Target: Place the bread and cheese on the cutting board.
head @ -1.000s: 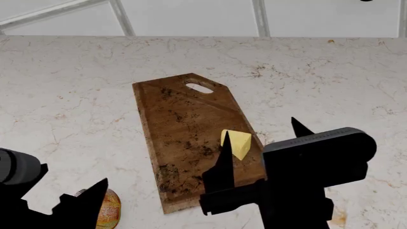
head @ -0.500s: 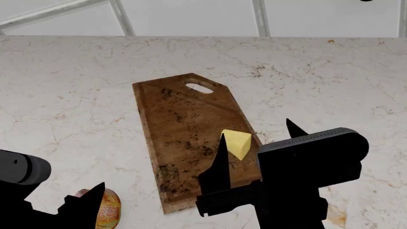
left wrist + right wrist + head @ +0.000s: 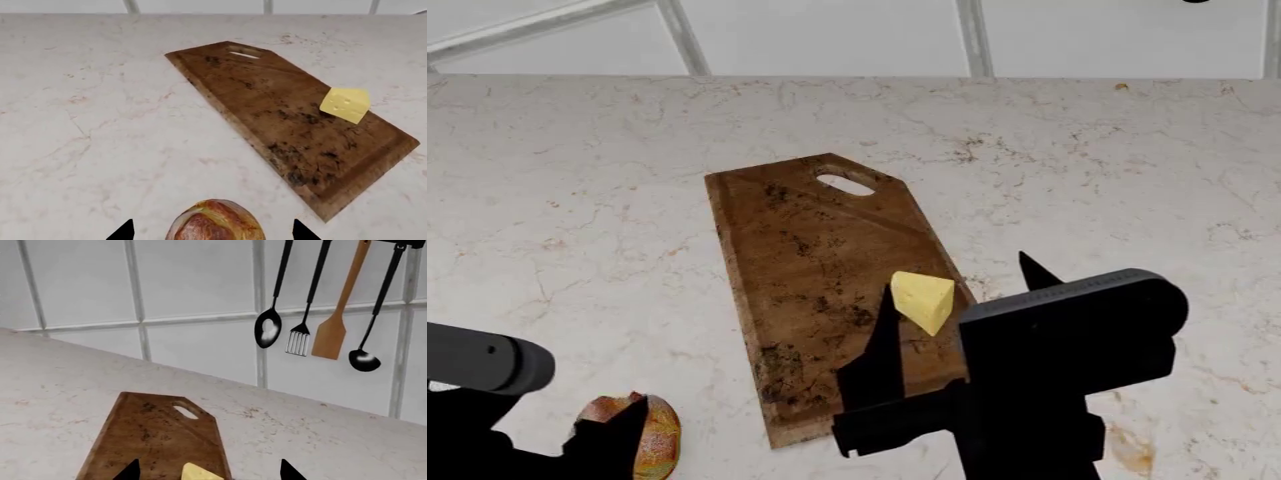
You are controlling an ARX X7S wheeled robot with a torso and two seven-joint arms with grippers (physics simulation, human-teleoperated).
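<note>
The cutting board (image 3: 807,250), dark brown with an oval handle hole, lies at an angle on the marble counter. The cheese (image 3: 924,300), a pale yellow wedge, rests on the board near its right edge, also seen in the left wrist view (image 3: 345,104). My right gripper (image 3: 958,278) is open just on the near side of the cheese, its fingertips well apart and not touching the wedge (image 3: 200,472). The bread (image 3: 215,222), a round golden-brown loaf, sits on the counter off the board's near left corner (image 3: 630,437). My left gripper (image 3: 212,229) is open around it, with a gap on each side.
A white tiled wall rises behind the marble counter (image 3: 1121,180). A ladle, a slotted turner, a wooden spatula (image 3: 333,335) and another ladle hang from a rail on that wall, above and to the right of the board.
My right gripper has shifted a little left toward the cheese, which stays put on the board. My left arm has shifted slightly by the bread.
</note>
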